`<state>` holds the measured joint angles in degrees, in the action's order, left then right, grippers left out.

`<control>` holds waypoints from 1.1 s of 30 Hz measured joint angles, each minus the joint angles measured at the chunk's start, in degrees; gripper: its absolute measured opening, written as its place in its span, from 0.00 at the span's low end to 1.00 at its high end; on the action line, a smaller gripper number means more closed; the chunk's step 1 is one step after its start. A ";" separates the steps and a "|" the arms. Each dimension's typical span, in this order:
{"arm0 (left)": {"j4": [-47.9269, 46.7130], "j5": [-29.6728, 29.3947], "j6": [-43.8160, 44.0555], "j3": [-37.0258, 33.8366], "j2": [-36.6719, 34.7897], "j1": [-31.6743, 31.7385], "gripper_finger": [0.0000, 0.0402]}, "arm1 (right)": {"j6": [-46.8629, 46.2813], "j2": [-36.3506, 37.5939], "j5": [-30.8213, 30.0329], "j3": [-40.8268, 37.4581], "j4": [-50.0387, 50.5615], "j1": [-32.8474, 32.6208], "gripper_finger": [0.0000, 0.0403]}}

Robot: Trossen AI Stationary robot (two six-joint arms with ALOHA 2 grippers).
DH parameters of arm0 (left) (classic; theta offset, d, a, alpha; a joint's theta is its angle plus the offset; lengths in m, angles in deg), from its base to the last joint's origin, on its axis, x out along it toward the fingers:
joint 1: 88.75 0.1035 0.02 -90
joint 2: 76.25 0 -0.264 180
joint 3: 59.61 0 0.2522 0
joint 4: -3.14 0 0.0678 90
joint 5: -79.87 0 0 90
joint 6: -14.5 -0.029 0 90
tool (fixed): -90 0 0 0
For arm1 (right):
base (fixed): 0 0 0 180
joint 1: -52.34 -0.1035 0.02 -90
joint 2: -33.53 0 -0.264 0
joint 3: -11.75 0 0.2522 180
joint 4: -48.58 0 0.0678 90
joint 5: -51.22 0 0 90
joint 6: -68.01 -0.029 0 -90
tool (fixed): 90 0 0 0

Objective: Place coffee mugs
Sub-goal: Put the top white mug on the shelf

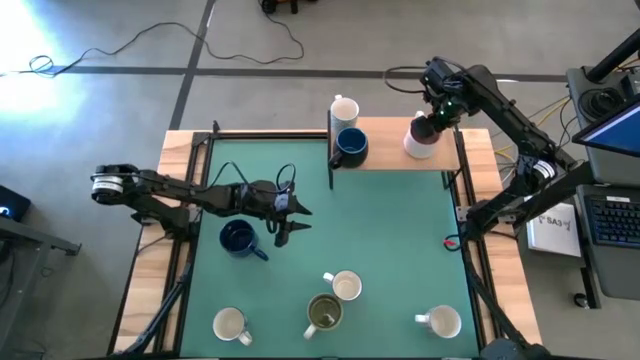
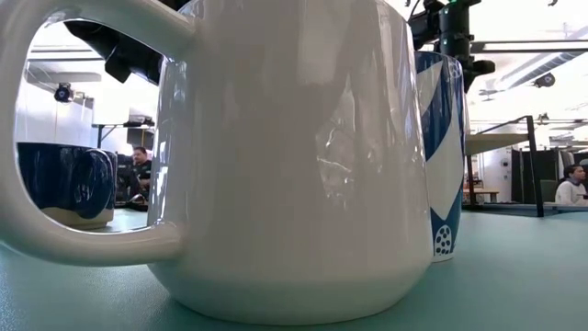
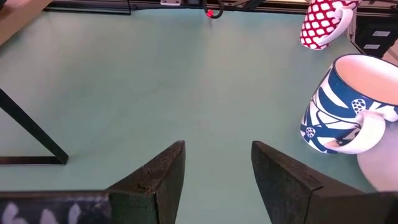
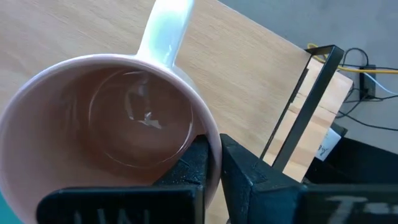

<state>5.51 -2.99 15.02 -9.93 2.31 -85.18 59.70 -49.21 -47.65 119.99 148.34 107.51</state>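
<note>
Task looks partly done, judging by layout: three coffee mugs are up on the wooden shelf along the table's far edge, w/ five left on the green table. On the shelf: a cream mug at the back of the shelf's left end, a navy mug just in front of it, and the pink-inside mug toward the shelf's right end. The right claw is at that pink-inside mug; in the right wrist view its fingers pinch the rim, one inside and one outside, gap narrow, mug bottom apparently resting on the wood w/ handle pointing away from the claw. So this placement seems about finished; release not yet clear. Left on the table: a dark blue mug near the left edge, a white mug around the middle toward the near edge, an olive mug just beside it, a white mug by the near-left corner, and another by the near-right corner. The left claw hangs over the table's left-centre, fingers partly open and empty, w/ the dark blue mug just beside it, toward the near-left corner, not touching.
</note>
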 joint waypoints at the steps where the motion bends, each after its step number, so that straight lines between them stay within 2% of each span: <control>1: 0.04 0.00 0.00 -0.04 0.00 0.00 0.42 | 0.09 -0.02 -0.20 -0.05 0.01 0.00 0.06; 8: -0.07 0.00 0.00 -0.08 0.00 0.00 0.42 | 1.09 0.02 -0.80 0.14 -0.60 0.00 0.22; 12: -0.07 0.00 0.00 -0.07 0.00 0.01 0.42 | 1.79 0.52 -0.56 2.96 -0.67 -0.15 0.26; 17: 0.03 -0.04 0.43 -0.08 0.00 0.02 0.42 | 0.13 1.76 0.44 6.32 -0.87 -3.10 0.25; 22: 0.37 -0.13 0.44 -0.08 0.00 0.00 0.42 | -2.25 2.37 6.28 6.27 -0.71 -8.79 0.23; 28: 0.51 -0.11 0.44 -0.08 0.00 0.01 0.42 | -3.02 1.26 5.47 6.20 -0.66 -14.58 0.23; 33: 0.57 0.32 0.46 -0.08 0.00 0.02 0.42 | -2.58 0.82 -0.30 6.14 -0.61 -15.21 0.23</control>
<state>6.07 -2.67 15.48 -10.01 2.31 -85.16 57.12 -48.39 -47.94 126.13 147.73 92.30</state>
